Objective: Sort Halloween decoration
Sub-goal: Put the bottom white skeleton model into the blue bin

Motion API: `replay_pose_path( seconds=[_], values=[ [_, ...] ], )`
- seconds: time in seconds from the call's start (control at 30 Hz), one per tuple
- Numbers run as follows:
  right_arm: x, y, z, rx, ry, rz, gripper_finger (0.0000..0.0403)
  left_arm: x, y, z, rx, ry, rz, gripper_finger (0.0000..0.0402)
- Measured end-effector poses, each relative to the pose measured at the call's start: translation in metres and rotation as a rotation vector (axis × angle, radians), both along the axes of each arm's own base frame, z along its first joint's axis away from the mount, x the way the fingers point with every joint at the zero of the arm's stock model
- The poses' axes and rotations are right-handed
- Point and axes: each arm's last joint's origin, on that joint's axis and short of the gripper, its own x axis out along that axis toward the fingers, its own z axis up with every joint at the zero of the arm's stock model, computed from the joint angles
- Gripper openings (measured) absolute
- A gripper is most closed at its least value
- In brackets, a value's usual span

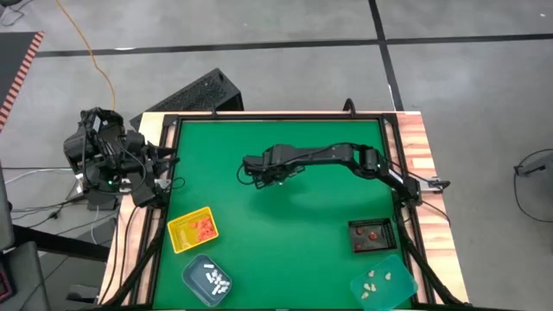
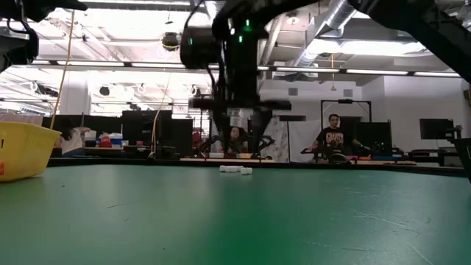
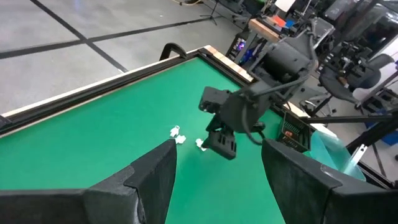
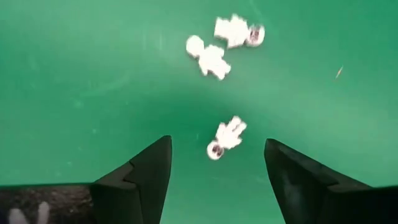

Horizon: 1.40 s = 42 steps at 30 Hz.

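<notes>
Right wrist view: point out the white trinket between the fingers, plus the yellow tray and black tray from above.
white trinket [image 4: 226, 138], right wrist view, its body.
yellow tray [image 1: 179, 236], high view, bare floor by its left wall.
black tray [image 1: 373, 225], high view, its upper rim.

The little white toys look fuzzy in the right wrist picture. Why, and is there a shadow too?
Right wrist view: the white trinkets sit close to the lens, soft-edged. High view: the right gripper casts a dark shadow on the green table.

A robotics lab: exposed ceiling ducts [image 2: 335, 18], rows of monitors [image 2: 151, 125], and a person [image 2: 333, 138] at benches.
</notes>
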Motion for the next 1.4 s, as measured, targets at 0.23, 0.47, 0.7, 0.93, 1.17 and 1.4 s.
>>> replay_pose_path(
  seconds=[0.23,0.47,0.7,0.93,1.17,1.4],
  values=[
    [-0.008,-0.011,-0.028,0.04,0.035,-0.074,0.0255,0.0,-0.001,-0.001,-0.01,0.026,-0.017,0.0226],
    [-0.002,-0.01,-0.044,0.091,-0.062,-0.086,0.0255,0.0,-0.001,-0.001,-0.005,0.029,-0.019,0.0226],
    [-0.002,-0.01,-0.044,0.09,-0.058,-0.09,0.0254,0.0,-0.001,-0.001,0.001,0.034,-0.024,0.0226],
    [-0.005,-0.007,-0.045,0.094,-0.026,-0.092,0.0203,0.0,-0.001,-0.001,0.012,0.037,-0.027,0.0226],
    [-0.006,-0.006,-0.045,0.093,-0.007,-0.068,0.0124,0.0,-0.001,-0.001,0.013,0.036,-0.027,0.0226],
    [-0.006,-0.006,-0.046,0.102,-0.004,-0.064,0.0082,0.0,-0.001,-0.001,0.012,0.038,-0.028,0.0226]
  ],
)
